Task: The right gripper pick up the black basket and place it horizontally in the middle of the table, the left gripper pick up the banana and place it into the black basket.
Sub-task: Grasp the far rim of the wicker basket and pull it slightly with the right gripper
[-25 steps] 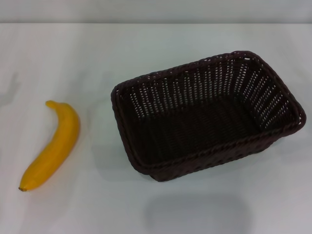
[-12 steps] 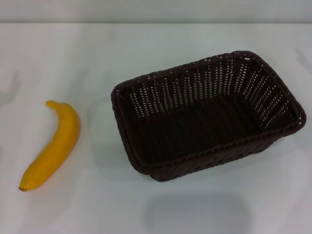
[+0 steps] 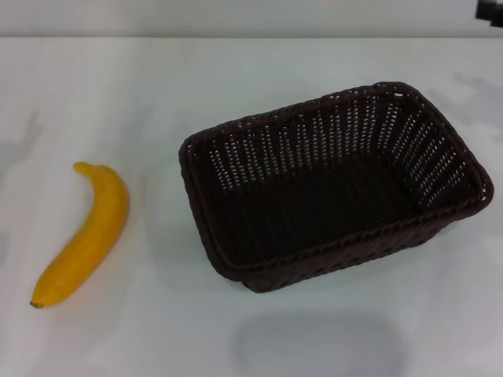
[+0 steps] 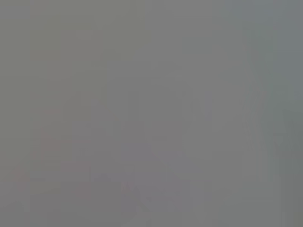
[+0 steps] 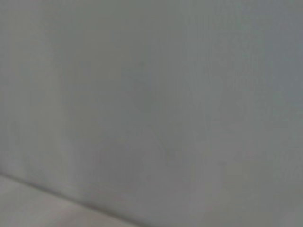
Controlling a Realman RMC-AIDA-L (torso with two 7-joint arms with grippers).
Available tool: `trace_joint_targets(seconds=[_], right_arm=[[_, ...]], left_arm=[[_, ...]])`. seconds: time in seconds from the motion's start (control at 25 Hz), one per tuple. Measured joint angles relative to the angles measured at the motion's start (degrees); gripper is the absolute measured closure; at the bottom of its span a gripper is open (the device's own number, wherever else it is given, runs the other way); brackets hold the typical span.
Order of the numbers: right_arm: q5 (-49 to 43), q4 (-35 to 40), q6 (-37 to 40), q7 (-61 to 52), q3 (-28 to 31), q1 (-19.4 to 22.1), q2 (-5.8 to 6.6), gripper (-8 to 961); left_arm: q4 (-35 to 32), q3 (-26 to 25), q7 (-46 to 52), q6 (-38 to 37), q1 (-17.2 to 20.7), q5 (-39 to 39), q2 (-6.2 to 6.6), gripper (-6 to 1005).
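Observation:
The black basket [image 3: 334, 184] stands on the white table [image 3: 236, 78], right of centre, turned at a slight angle with its open top up and nothing inside. The yellow banana [image 3: 85, 234] lies flat at the left, apart from the basket, its dark tip toward the near edge. A small black piece of my right gripper [image 3: 491, 9] shows at the far right corner of the head view, well away from the basket. My left gripper is out of view. Both wrist views show only plain grey surface.
Faint arm shadows fall on the table at the far left [image 3: 23, 137] and far right [image 3: 475, 86]. Bare tabletop lies between the banana and the basket and along the near edge.
A black piece of my right gripper has come into the top right corner of the head view. The shadow at the right side has shifted. Basket and banana have not moved.

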State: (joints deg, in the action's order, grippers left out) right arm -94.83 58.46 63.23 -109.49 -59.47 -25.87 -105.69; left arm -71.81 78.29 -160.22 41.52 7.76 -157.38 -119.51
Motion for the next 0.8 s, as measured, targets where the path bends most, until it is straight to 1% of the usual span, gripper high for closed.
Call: trace_joint_targets(seconds=[0.08,0.2,0.24,0.28,0.44,0.6,0.8], right_arm=[[-4.3,0.9,3.4,-4.8,0.0,-1.8,1.25,245],[-11.8,2.4,7.8,-11.5,0.1,-4.6,2.38,245],[-11.8,2.4,7.8,-11.5,0.1,-4.6,2.38,245],[-16.8,2.8,10.7,-14.7,0.1,-6.6,2.89,245],[-23.6,3.1,14.3,-17.5,0.8,-9.8,3.17,245],[-27.1,4.2,17.2,-17.6,1.4,-11.6,3.11,245],[-30.8,6.0,22.4,-17.8,1.7,-13.8,3.19,245]], left_arm=[[0.0,0.0,0.0,0.0,-0.1,0.0,0.02,120],[0.0,0.0,0.0,0.0,-0.2,0.0,0.04,120],[0.0,0.0,0.0,0.0,-0.2,0.0,0.05,120],[0.0,0.0,0.1,0.0,-0.3,0.0,0.05,120],[0.0,0.1,0.2,0.0,-0.3,0.0,0.03,120],[0.1,0.3,0.2,0.0,-0.4,0.0,0.0,120],[0.2,0.8,0.3,0.0,-0.4,0.0,-0.07,120]])
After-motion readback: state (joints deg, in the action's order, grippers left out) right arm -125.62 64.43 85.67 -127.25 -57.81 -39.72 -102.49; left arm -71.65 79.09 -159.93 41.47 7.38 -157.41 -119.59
